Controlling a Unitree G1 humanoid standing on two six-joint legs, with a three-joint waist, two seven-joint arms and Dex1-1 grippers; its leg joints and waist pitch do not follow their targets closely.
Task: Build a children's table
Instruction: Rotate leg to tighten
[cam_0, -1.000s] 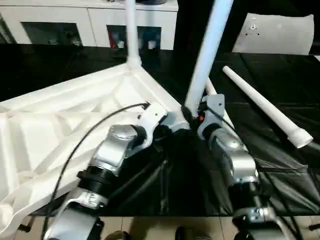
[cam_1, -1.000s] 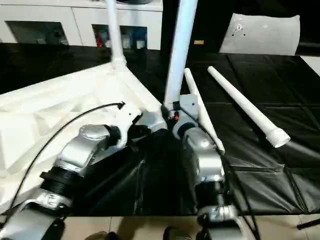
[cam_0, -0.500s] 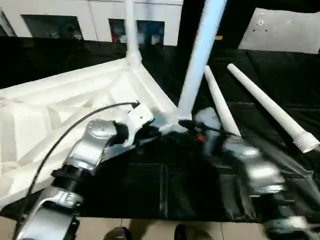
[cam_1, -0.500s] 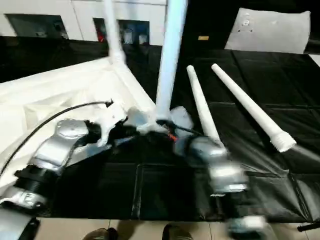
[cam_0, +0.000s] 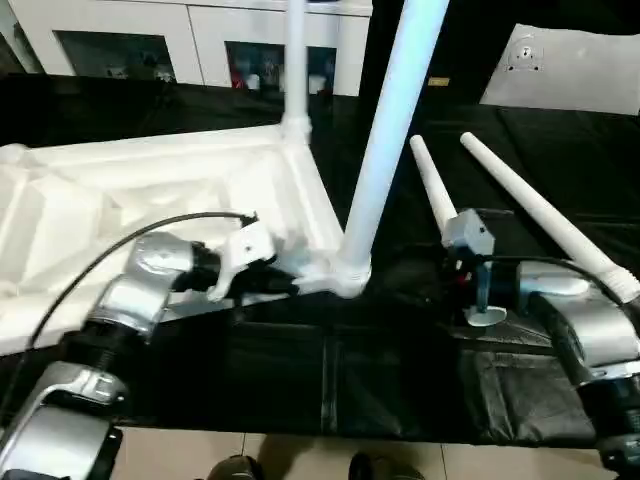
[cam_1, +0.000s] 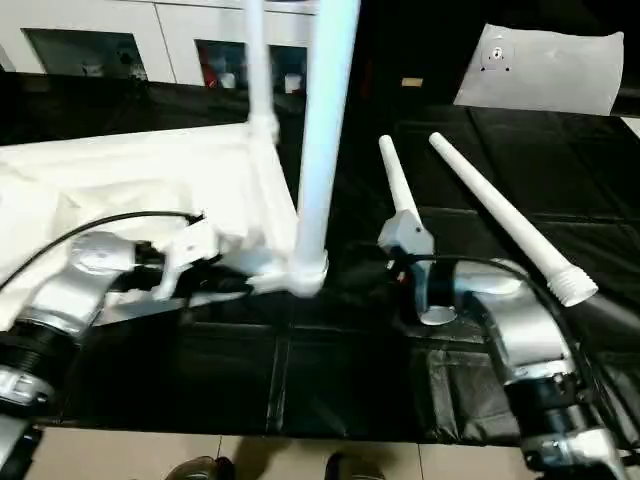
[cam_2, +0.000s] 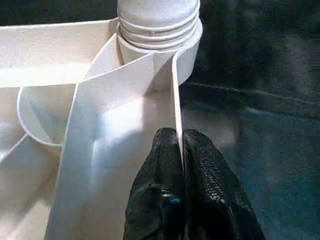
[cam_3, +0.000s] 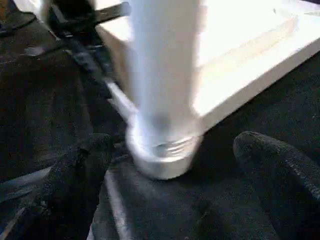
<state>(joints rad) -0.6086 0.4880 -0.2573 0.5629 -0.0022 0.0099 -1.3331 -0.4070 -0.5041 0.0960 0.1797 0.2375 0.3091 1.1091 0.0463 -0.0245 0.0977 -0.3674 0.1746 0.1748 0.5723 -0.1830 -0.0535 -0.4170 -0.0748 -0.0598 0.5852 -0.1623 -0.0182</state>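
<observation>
The white tabletop (cam_0: 150, 200) lies upside down on the left, ribs up. One white leg (cam_0: 295, 60) stands in its far corner socket. A second leg (cam_0: 390, 130) stands upright in the near corner socket (cam_0: 347, 275). My left gripper (cam_2: 179, 137) is shut on a thin wall of the tabletop just beside that socket. To the right of the leg's base (cam_3: 162, 150), my right gripper (cam_3: 175, 145) is open, its fingers (cam_3: 75, 175) spread wide and apart from the leg. Two more legs (cam_0: 432, 190) (cam_0: 540, 215) lie loose on the black mat.
A flat white sheet (cam_0: 565, 65) leans at the back right. A white cabinet (cam_0: 180, 35) with glass doors runs along the back. The black mat (cam_0: 400, 380) ends at the near edge, with pale floor below.
My right gripper has opened, let go of the near upright leg and drawn back to the right. The leg stays standing. My left gripper keeps its hold. The camera has shifted.
</observation>
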